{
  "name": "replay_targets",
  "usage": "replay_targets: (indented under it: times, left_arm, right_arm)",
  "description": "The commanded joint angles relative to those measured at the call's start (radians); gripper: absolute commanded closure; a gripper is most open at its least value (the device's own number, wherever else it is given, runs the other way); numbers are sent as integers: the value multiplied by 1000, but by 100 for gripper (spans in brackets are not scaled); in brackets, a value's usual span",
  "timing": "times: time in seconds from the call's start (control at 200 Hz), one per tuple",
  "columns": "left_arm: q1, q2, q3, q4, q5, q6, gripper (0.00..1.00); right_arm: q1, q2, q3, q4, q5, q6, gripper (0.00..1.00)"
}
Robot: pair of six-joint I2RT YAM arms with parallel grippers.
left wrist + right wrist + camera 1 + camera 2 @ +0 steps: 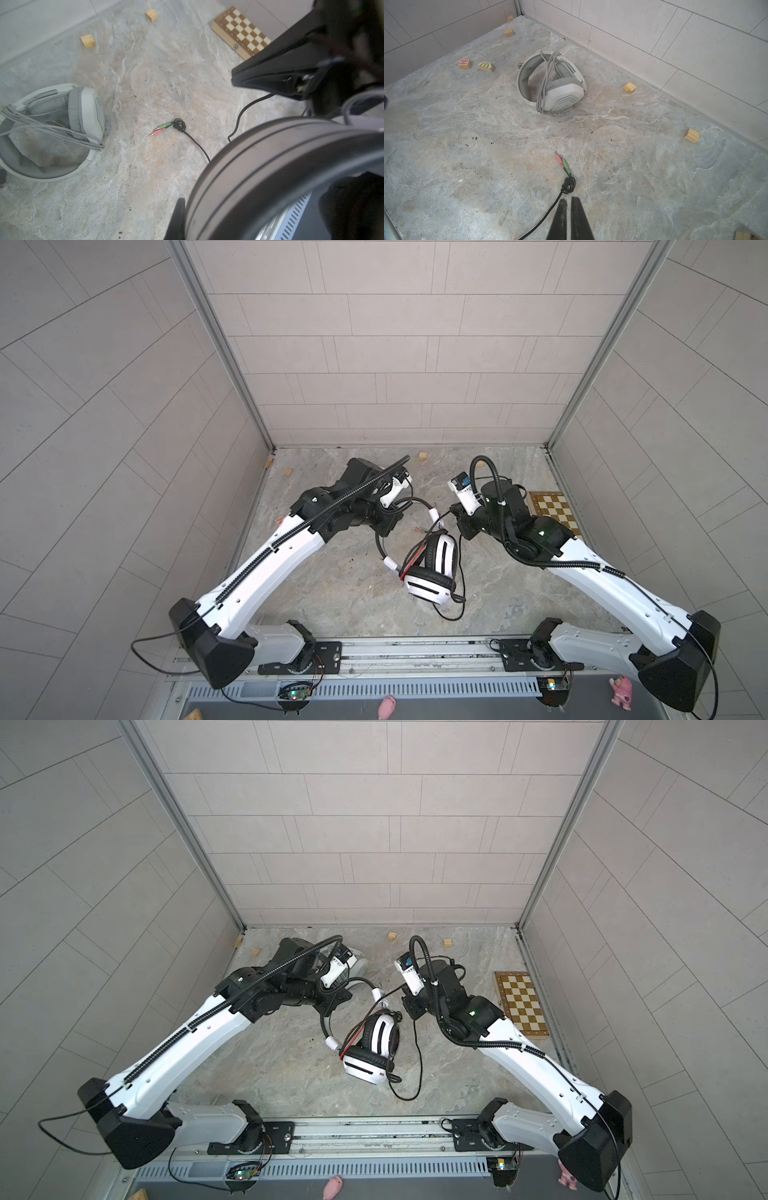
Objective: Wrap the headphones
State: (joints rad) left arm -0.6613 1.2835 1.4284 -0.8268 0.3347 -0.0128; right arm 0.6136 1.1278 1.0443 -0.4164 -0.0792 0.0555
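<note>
The black headset [432,568] sits mid-table between the arms. Its two cups are low and stacked near each other, and its thin band wires arc up into the left gripper [386,526]. That gripper has its fingers wide apart around the band, which sweeps close across the left wrist view. The cable [542,220] is not yet wound. In both top views it trails in a loose loop on the table [467,166] on the near side of the cups. The right wrist view shows its free end lying just ahead of the right gripper [569,200]. A small knot [568,185] sits right at the fingertips, and the pink and green plugs [561,162] lie a little farther out. This end stretch runs roughly in line with the fingers and points away from them, while the rest of the cable slips back past one finger on the outside. The right gripper's jaws are all but closed, with only a thin slit between them. Nothing shows in that slit, so I judge this gripper empty, beside the cable but not gripping it. It is plainly the nearer one to the loose end, and the left gripper is occupied steadying the band. The next winding turn probably depends on the right gripper catching the cable near the knot. The white headset [552,83] lies well apart near the back wall, with its grey cable already wound around it.
</note>
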Motion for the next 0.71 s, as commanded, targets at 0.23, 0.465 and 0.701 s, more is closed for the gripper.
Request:
replay_targets:
  times: [0.23, 0.465, 0.701]
  left_arm:
    - [0, -62, 132, 149, 204, -167, 100]
    - [2, -87, 184, 222, 241, -265, 100]
    - [2, -101, 256, 257, 216, -315, 100]
  right_arm:
    - [-13, 32, -106, 272, -111, 155, 82]
    - [-13, 124, -181, 524, -144, 280, 82]
    - [-14, 273, -239, 730, -149, 350, 81]
